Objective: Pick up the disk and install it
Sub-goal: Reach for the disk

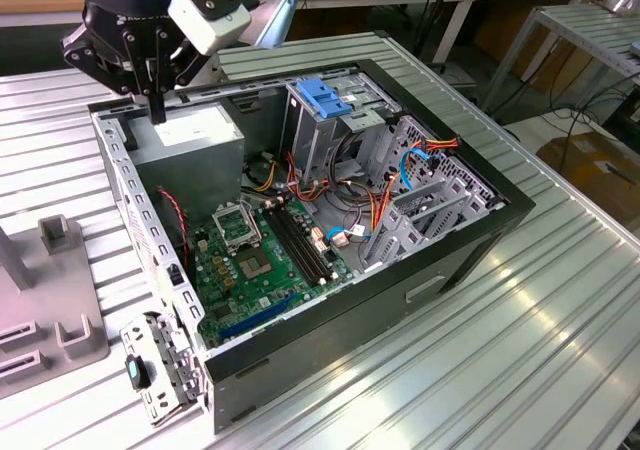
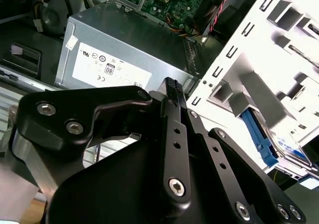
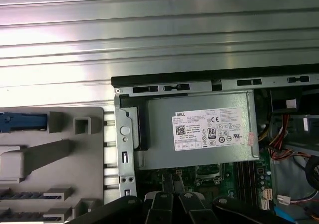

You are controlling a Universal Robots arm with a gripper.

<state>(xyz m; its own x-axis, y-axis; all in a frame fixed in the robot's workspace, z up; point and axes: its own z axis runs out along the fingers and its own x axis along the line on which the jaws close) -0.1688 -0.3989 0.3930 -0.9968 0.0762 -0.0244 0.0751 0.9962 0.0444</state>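
Black robot hand [image 1: 157, 108] over an open black computer case [image 1: 470, 235], fingers pressed together with nothing between them.

The hand hovers just above the large grey metal box with the white sticker [image 1: 190, 135], which sits in the case's far corner towards the exterior view's left. The flat silver disk with the blue plastic frame [image 2: 259, 137] is well apart from the hand, standing on edge in a pale grey slotted holder [image 3: 75, 154] on the ribbed metal table [image 1: 450, 370] beside the case. Its blue edge also shows in the first wrist view [image 3: 22, 122]. Inside the case, a blue plastic latch piece [image 1: 325, 95] sits on top of the metal drive cage [image 1: 320, 140].
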